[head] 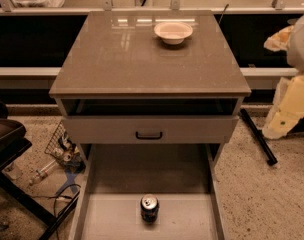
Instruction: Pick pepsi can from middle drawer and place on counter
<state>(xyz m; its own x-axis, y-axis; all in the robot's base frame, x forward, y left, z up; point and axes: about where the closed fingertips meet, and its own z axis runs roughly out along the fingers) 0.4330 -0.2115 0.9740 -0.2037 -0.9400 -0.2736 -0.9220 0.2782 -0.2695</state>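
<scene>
Currently the pepsi can (149, 208) stands upright on the bare bottom of the pulled-out middle drawer (112, 219), below the drawer front (149, 130) and roughly under its black handle. Above the drawer front: the counter (117, 59), a glossy surface carrying a pale bowl (173, 32) at its far side. Right of the drawer front you see pale arm casing (294, 101). The gripper lies partly hidden by it, so you cannot tell how the jaws stand.
</scene>
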